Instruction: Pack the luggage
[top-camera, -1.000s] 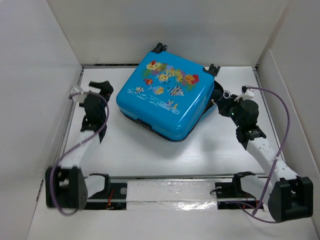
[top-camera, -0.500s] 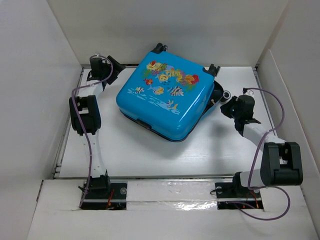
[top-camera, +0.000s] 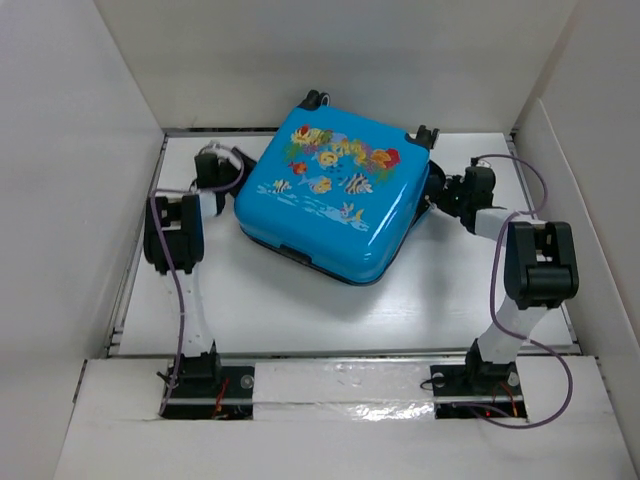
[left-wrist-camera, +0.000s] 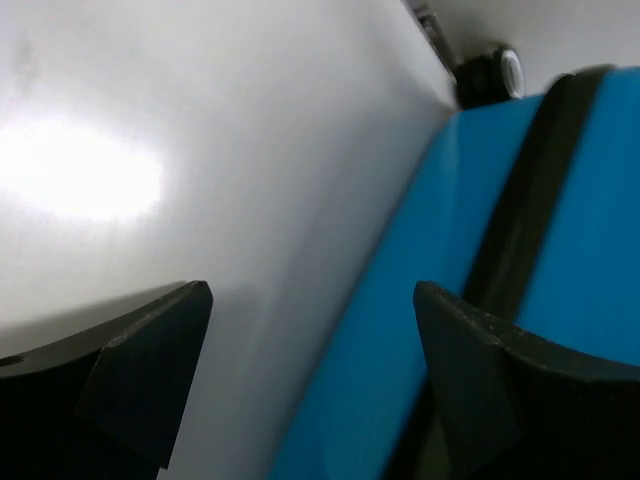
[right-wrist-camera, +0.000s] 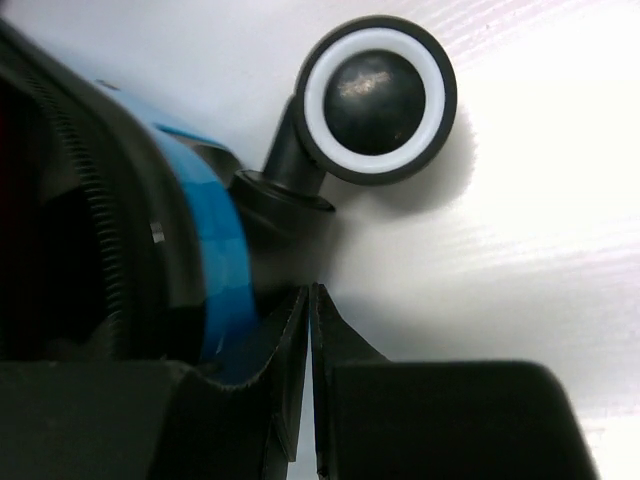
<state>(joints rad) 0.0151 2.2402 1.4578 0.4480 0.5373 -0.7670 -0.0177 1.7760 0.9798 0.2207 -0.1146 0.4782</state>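
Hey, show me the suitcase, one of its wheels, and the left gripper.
luggage (top-camera: 335, 190), top view, printed lid.
wheel (right-wrist-camera: 375, 88), right wrist view, dark hub.
left gripper (left-wrist-camera: 310, 300), left wrist view, midway between fingertips.

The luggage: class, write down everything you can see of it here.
The luggage is a glossy bright-blue hard shell with a fish-and-coral print, black trim and black wheels. It lies flat, print up, turned diagonally on the white table. The left gripper, fingers open, is at its left side; the right gripper, fingers shut, sits by a wheel at its right corner.
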